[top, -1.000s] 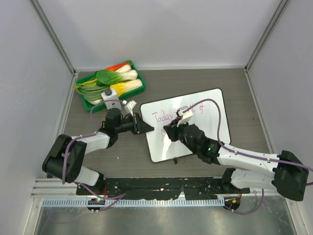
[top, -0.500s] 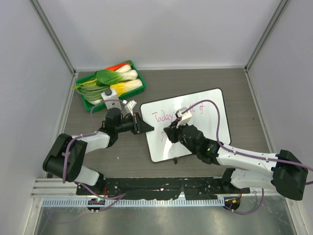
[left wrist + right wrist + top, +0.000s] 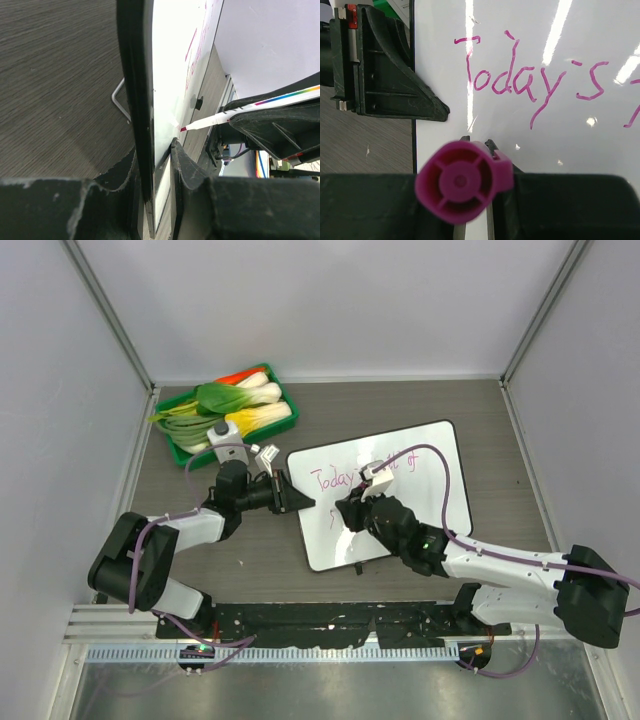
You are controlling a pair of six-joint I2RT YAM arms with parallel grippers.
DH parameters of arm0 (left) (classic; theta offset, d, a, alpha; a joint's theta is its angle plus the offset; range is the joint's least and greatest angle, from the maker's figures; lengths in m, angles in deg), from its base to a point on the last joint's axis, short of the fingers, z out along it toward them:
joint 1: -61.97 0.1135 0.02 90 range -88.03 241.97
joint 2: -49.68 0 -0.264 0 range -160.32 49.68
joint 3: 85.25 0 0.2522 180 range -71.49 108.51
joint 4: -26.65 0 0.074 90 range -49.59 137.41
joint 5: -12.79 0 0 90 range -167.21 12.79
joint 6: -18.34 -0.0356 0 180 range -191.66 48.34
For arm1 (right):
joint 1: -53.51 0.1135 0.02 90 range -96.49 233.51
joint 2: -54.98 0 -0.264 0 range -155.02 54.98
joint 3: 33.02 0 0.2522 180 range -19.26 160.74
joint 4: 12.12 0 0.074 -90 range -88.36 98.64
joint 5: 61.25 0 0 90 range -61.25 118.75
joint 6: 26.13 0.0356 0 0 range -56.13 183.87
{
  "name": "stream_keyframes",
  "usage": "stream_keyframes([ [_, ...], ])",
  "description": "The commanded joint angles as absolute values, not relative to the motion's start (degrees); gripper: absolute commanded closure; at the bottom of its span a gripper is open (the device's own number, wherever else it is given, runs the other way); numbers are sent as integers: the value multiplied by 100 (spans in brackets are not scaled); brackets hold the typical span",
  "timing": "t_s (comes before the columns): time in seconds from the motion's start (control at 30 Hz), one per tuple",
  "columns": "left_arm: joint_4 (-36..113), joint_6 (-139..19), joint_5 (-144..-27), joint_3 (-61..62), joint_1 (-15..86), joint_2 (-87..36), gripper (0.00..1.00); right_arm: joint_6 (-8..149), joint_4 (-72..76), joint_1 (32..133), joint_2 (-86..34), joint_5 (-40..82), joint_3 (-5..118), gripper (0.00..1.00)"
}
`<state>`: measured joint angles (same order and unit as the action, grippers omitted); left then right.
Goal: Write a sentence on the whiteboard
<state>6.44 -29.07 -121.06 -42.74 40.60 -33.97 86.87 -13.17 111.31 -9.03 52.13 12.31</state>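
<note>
Left gripper [image 3: 300, 502] is clamped on the left edge of the whiteboard [image 3: 430, 475], so there is no entry there. Right gripper [image 3: 346, 512], pinching the marker [image 3: 462, 182], and its arm cover the board's middle and near-right part. Green tray [image 3: 176, 453] crowds the far-left corner. Table [image 3: 500, 440] to the right of and behind the board lies open. Enclosure walls [image 3: 330, 310] bound three sides.

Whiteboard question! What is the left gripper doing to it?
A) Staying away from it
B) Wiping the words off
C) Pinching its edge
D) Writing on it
C: in the left wrist view, the left gripper has a finger on each side of the whiteboard, closed on its black rim.
</note>
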Motion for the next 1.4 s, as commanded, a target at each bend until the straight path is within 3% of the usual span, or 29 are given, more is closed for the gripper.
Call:
stream_keyframes([
  [0.0,1106,-3844,-11025,-4275,4149,-3592,100,8716,-1041,11108,-839,5740,1168,98],
  [0.67,1106,-3843,-11034,-4257,4149,-3619,100,8927,-645,11099,-434,5451,896,99],
  [1.37,1123,-3870,-11034,-4275,4149,-3566,100,9270,-1286,11090,-347,5248,1115,99],
])
